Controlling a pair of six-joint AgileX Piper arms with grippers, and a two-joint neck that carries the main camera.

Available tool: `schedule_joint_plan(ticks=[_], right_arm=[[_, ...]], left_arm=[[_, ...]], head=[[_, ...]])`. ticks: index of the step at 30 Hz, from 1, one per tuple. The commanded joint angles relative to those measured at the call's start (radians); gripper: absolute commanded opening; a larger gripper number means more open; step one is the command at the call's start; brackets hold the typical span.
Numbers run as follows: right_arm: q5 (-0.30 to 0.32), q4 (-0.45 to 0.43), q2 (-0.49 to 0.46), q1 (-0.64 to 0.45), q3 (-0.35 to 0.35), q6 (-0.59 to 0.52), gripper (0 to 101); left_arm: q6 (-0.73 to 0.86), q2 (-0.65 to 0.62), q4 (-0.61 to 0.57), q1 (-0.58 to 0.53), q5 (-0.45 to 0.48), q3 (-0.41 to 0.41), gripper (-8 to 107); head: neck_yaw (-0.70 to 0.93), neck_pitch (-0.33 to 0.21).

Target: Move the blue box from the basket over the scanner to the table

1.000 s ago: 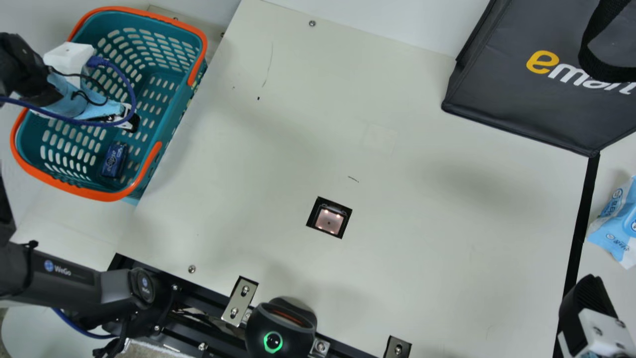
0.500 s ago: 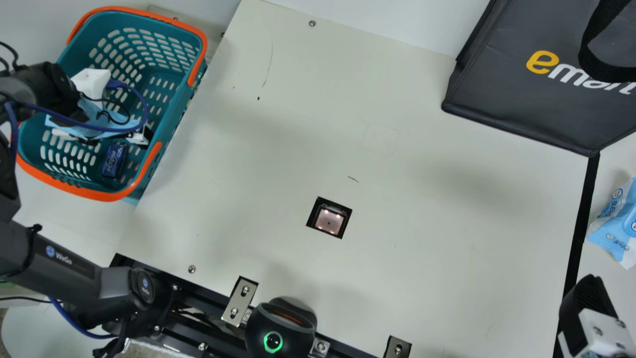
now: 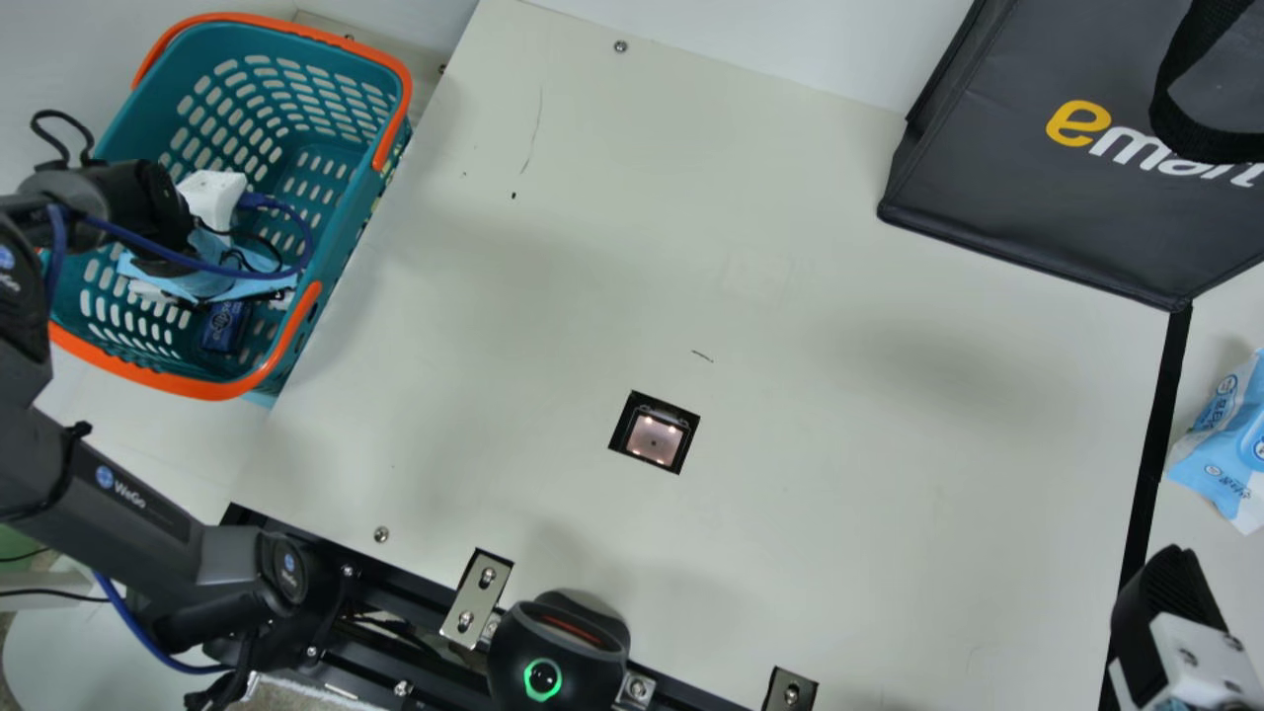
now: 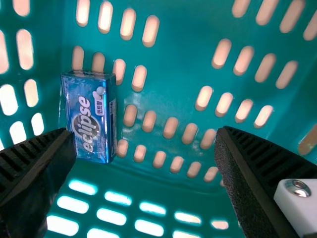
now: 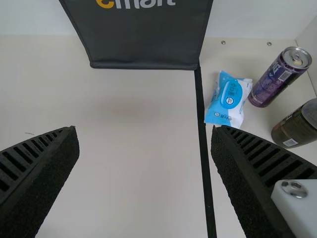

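Observation:
In the main view my left gripper (image 3: 219, 282) is inside the teal basket (image 3: 360, 212), over the blue box (image 3: 227, 328), which it partly covers. In the left wrist view the blue box (image 4: 89, 119) stands against the basket wall, beside one finger of my open left gripper (image 4: 143, 131); nothing is between the fingers. The square scanner window (image 3: 655, 437), lit inside, is set in the table (image 3: 790, 513). My right gripper (image 3: 1175, 632) is at the main view's lower right corner. Seen from its wrist, the right gripper (image 5: 144, 129) is open and holds nothing.
A dark bag (image 3: 1037, 197) stands at the back right, and a light blue packet (image 3: 1224, 439) lies beyond the black strip. A purple can (image 5: 277, 79) and a dark jar (image 5: 297, 126) are near it. A black device (image 3: 558, 657) with a green light sits at the front edge.
My left gripper has moved down inside the basket, and now partly covers the blue box in the main view. The right gripper has stayed still.

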Motion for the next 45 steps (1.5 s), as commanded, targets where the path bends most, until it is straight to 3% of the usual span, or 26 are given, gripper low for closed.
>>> schedule_joint_plan(ticks=[1,19,45], right_arm=[[0.0,0.0,0.0,0.0,0.0,0.0,95],[0.0,0.0,0.0,0.0,0.0,0.0,95],[0.0,0.0,0.0,0.0,0.0,0.0,95]], left_arm=[[0.002,0.004,0.001,0.003,-0.008,0.003,90],[0.078,0.05,-0.005,0.046,-0.063,0.006,90],[0.239,0.092,-0.172,0.064,-0.06,-0.012,90]], head=[[0.002,-0.03],[0.002,-0.03],[0.002,-0.03]])
